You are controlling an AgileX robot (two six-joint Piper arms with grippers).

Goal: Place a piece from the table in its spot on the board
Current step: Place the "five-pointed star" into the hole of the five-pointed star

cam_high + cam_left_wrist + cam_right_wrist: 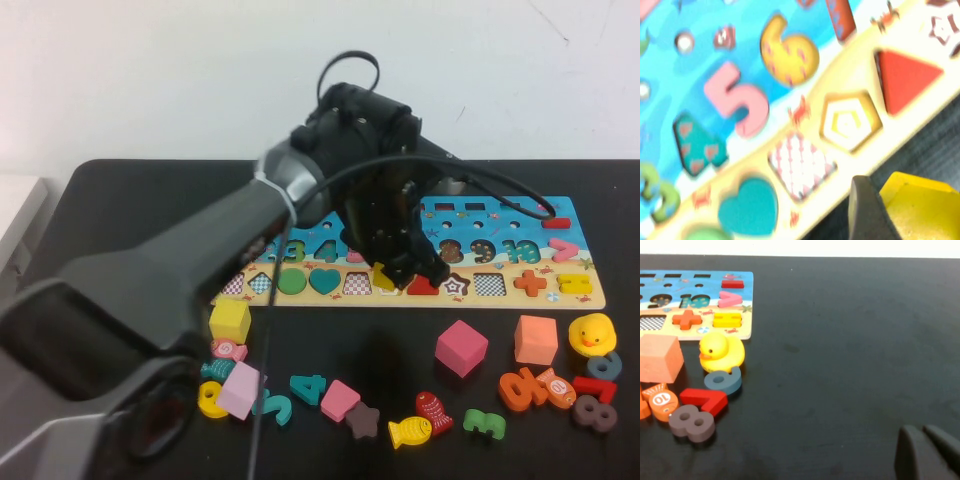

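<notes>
**Holding yellow pentagon over board's shape row**

High view: left gripper point(400, 268) sits over the puzzle board point(580, 296), fingers clamped on a yellow pentagon piece point(383, 277). Piece is between the fingertips, just above the near shape row, with the red triangle point(422, 286) just beside the fingers and the teal heart point(324, 281) further off along the same row. Loose pieces lie on the black table point(130, 200) on the near side of the fingers: pink cube point(461, 347), orange cube point(536, 339), rubber duck point(592, 334), yellow fish point(410, 431). Right gripper not seen in this view.

Left wrist view: dark finger point(867, 210) touching the yellow pentagon piece point(920, 205). Empty pentagon slot point(847, 121) is near the held piece, between the checkered trapezoid slot point(801, 165) and the red triangle point(905, 77).

Right wrist view: right gripper point(932, 432) is high over bare table, well apart from the board; its fingers point(912, 455) are pressed together, nothing between them. Rubber duck point(721, 352) and grey 8 point(691, 422) lie far from them.
</notes>
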